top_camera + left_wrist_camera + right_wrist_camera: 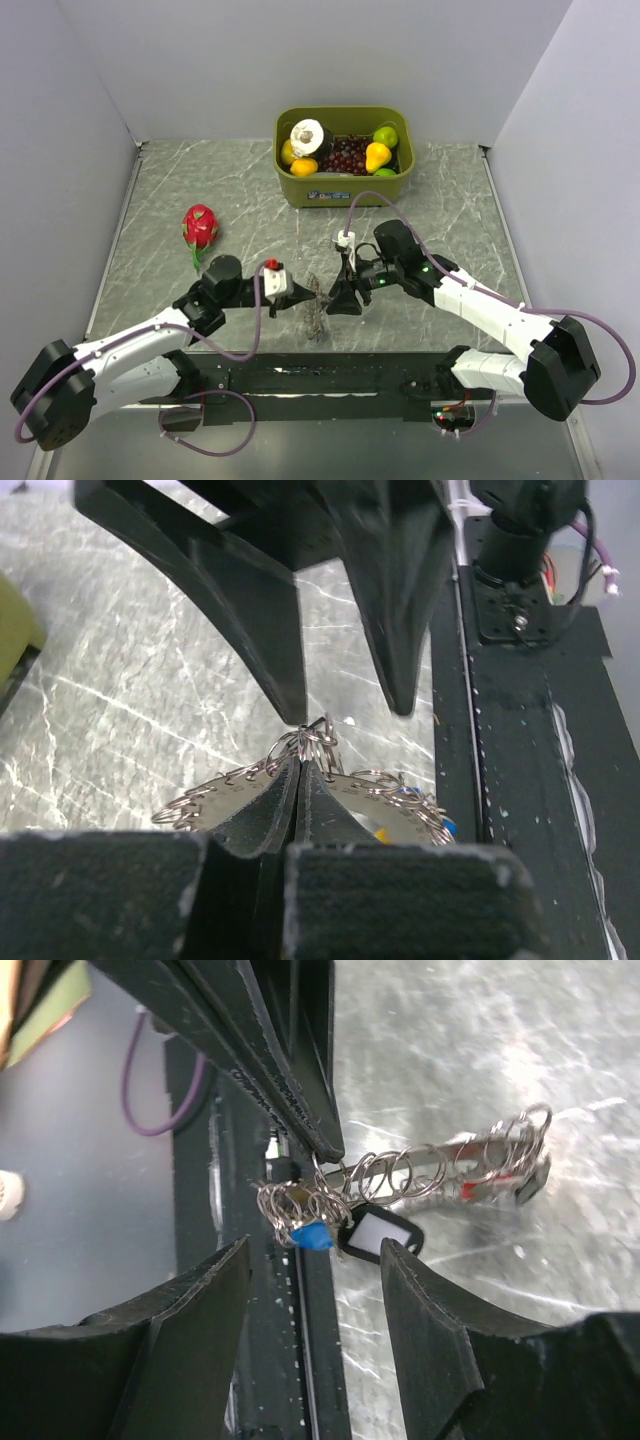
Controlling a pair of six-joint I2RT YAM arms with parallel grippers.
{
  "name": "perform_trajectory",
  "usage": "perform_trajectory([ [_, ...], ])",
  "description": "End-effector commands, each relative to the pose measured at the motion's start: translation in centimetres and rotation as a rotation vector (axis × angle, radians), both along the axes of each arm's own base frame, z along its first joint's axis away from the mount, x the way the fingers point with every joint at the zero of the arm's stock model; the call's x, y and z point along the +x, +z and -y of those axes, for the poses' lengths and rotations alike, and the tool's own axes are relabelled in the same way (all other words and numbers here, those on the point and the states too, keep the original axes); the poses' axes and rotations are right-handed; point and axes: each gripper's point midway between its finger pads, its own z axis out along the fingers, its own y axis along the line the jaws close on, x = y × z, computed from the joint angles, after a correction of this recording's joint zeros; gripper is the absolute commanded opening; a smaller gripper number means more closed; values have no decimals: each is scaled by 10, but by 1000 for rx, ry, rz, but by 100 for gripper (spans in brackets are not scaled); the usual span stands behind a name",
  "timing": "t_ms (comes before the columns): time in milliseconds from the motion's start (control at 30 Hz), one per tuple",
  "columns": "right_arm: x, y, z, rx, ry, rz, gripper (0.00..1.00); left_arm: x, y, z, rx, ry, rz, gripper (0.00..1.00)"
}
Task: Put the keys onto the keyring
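**A:** What sits closest?

**B:** The left gripper (300, 765), fingers pressed together, pinching the keyring (205, 802) by its rim.

**A:** And the keys?

**B:** The keys (380, 1235), a blue one and a black tag with a white face, hang at the ring's end. They lie just beyond the fingertips of the right gripper (315, 1252), whose jaws stand wide and hold nothing.

**A:** Where is all that?

**B:** Near the front of the table (450, 200). A dragon fruit (200, 226) lies to the left and a green bin (345, 186) of fruit stands at the back.
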Motion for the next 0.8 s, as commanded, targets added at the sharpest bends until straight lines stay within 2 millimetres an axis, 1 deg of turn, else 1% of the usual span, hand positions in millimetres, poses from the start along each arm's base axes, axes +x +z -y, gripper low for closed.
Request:
perform_trajectory([
  [0,14,0,0,-22,-75,41,61,13,18,10,18,35,-61,1],
  [67,21,-4,2,-45,-121,54,61,19,21,11,24,56,-77,1],
  [100,22,-4,3,-49,-133,58,62,20,15,12,45,62,-105,1],
  [167,28,-6,7,-67,-176,74,62,25,14,13,58,85,-123,1],
  [233,31,-8,10,-78,-206,81,63,28,5,14,85,100,-163,1],
  [267,35,-7,12,-81,-231,98,63,30,4,15,91,104,-170,1],
  [300,36,-6,13,-79,-242,100,64,32,-3,16,107,115,-193,1],
  [367,40,-7,16,-89,-278,110,65,35,-9,18,123,122,-215,1],
  [400,44,-9,19,-101,-305,116,66,38,-17,18,139,137,-240,1],
  [433,45,-9,20,-106,-317,118,66,39,-20,19,148,142,-249,1],
  [533,47,-9,22,-110,-331,124,66,40,-29,22,163,137,-274,1],
  [633,49,-11,24,-118,-347,127,66,40,-32,25,159,115,-274,1],
  [767,53,-6,29,-117,-385,155,66,36,-33,28,153,84,-263,1],
])
